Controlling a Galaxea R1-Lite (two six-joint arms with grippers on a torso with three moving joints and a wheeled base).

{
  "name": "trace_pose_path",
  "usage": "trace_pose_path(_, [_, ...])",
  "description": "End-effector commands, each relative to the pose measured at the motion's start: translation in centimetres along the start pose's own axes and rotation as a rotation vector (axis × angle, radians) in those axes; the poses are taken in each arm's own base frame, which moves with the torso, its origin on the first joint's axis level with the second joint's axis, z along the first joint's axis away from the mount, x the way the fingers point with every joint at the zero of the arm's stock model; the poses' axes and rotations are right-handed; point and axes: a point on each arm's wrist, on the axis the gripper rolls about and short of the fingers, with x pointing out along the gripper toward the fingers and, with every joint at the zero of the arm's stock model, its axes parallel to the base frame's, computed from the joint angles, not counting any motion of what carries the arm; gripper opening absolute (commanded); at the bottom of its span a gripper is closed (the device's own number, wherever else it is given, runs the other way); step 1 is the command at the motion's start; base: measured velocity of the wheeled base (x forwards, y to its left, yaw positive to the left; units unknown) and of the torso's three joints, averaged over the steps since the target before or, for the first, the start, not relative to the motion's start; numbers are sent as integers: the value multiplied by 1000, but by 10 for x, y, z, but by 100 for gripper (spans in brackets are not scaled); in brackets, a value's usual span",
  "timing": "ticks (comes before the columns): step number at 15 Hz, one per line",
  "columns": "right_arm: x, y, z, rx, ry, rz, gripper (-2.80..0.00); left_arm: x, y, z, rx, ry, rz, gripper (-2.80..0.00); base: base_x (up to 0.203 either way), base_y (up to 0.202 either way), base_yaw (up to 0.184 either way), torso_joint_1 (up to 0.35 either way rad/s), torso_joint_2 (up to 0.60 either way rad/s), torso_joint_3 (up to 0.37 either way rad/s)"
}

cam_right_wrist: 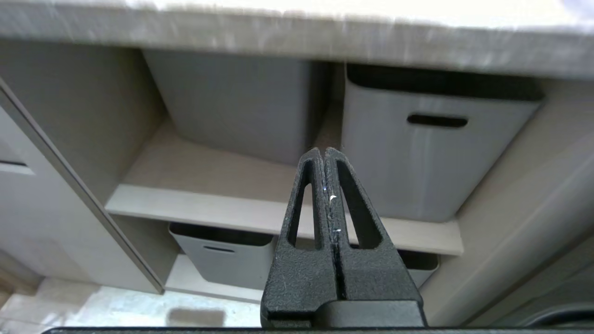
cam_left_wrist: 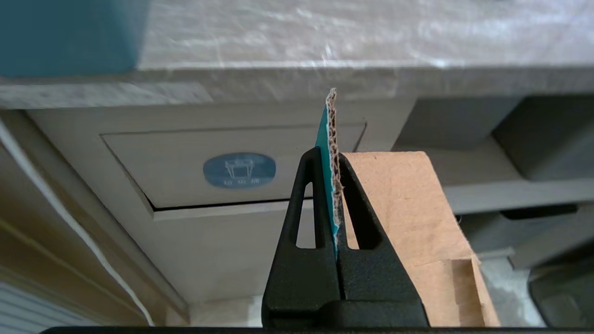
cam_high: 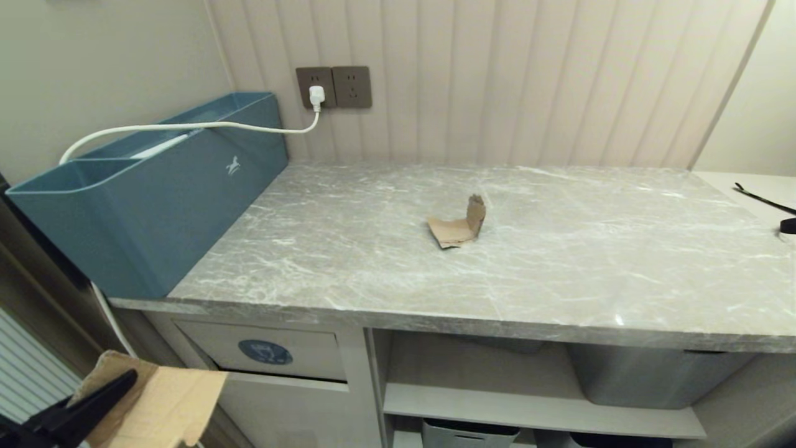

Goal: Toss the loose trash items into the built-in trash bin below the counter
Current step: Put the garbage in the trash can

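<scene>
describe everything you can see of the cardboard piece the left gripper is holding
The cardboard scrap is light brown corrugated board with a teal-printed face on one side and a ragged, fluted torn edge standing above the fingertips. The left gripper is shut on it, pinching it edge-on between both black fingers. Most of the piece hangs to one side of the fingers, creased near its lower end. It is held in the air in front of the built-in trash bin's flap, below the counter, touching neither.

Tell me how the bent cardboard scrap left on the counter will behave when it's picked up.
The bent cardboard scrap is probably light: it is thin and small on the counter. It likely holds its fold stiffly, since one flap stands upright unsupported. A push may slide or tip it rather than roll it, as it rests on a flat torn panel.
</scene>
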Motion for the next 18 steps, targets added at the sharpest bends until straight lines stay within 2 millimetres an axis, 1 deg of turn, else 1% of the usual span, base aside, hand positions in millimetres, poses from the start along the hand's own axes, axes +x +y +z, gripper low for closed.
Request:
trace_pose_path(1, [0, 0, 0, 0, -2, 1, -280, 0, 0, -3, 7, 14, -8, -280, 0, 0, 0, -239, 533, 299])
trace_pose_path(5, [0, 0, 0, 0, 0, 1, -280, -2, 0, -10, 6, 79, 10, -280, 0, 0, 0, -221, 511, 291])
trace_pose_path(10, [0, 0, 0, 0, 0, 1, -280, -4, 0, -20, -4, 114, 11, -280, 0, 0, 0, -201, 489, 286])
trace_pose_path(12, [0, 0, 0, 1, 0, 1, -280, -12, -2, -30, -6, 123, 11, -280, 0, 0, 0, -185, 476, 286])
trace_pose_path(18, [0, 0, 0, -2, -3, 1, -280, -42, -10, -41, 2, 89, 23, -280, 0, 0, 0, -163, 466, 295])
